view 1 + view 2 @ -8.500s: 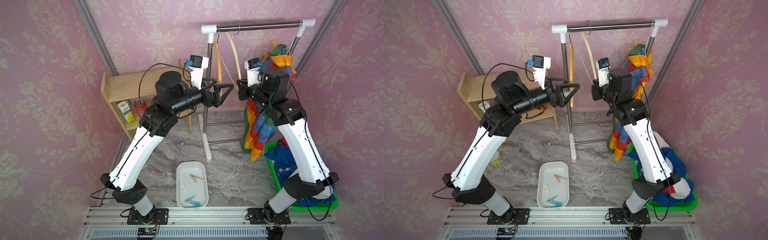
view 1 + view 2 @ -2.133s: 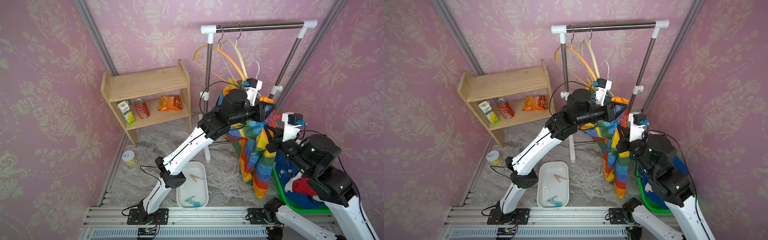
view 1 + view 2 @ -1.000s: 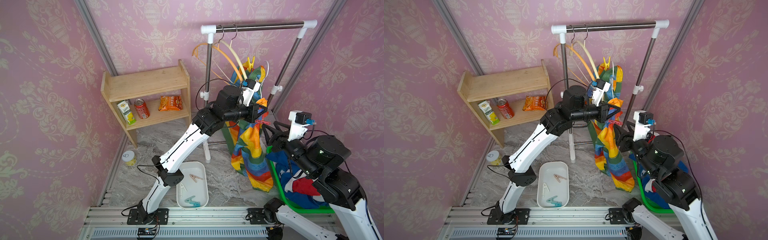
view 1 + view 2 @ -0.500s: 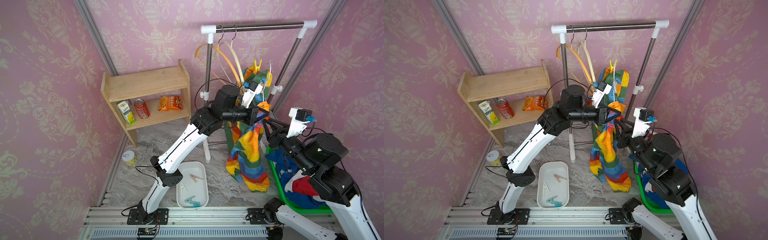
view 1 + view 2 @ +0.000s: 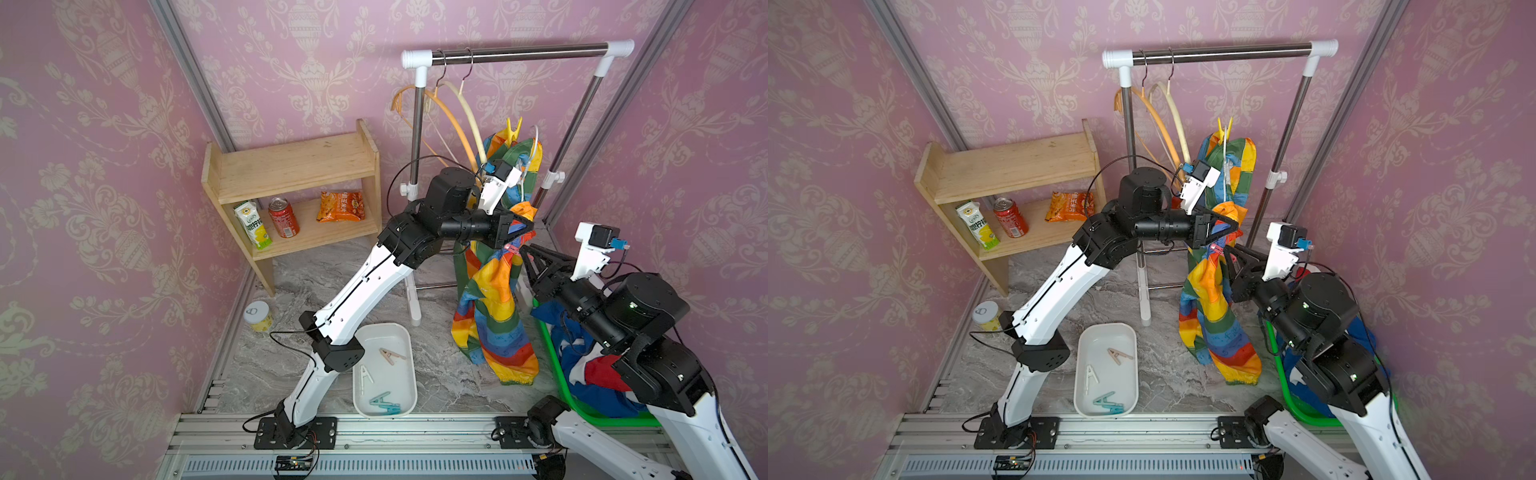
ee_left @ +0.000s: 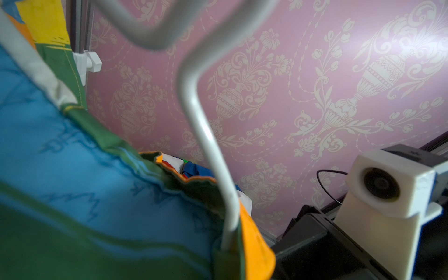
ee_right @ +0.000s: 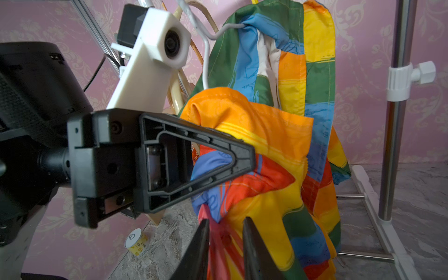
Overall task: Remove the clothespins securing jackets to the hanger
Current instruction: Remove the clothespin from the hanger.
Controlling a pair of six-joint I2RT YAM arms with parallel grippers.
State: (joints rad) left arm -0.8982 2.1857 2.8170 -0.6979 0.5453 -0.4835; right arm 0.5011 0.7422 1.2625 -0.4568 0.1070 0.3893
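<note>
The rainbow patchwork jacket (image 5: 494,299) hangs bunched from a white wire hanger (image 6: 206,135), clear of the rack. My left gripper (image 7: 244,160) is shut on a fold of this jacket near the collar; in the left wrist view fabric hides its jaws. My right gripper (image 7: 225,232) is part open around a red clothespin (image 5: 512,248) clipped to the jacket just below the left gripper. A yellow clothespin (image 5: 513,126) stands at the jacket's top. Beige (image 5: 390,355), white (image 5: 365,376) and teal (image 5: 384,401) clothespins lie in the white tray (image 5: 382,326).
The rack bar (image 5: 519,52) carries two bare hangers, orange (image 5: 453,124) and cream (image 5: 469,116). A green bin (image 5: 552,365) at the right holds a blue, red and white jacket (image 5: 582,361). A wooden shelf (image 5: 291,166) stands at the back left, with a yellow can (image 5: 257,316) on the floor.
The left arm has moved down and to the right and taken hold of the jacket. My right gripper has moved in to the jacket and its jaws have opened a little around the red clothespin.
</note>
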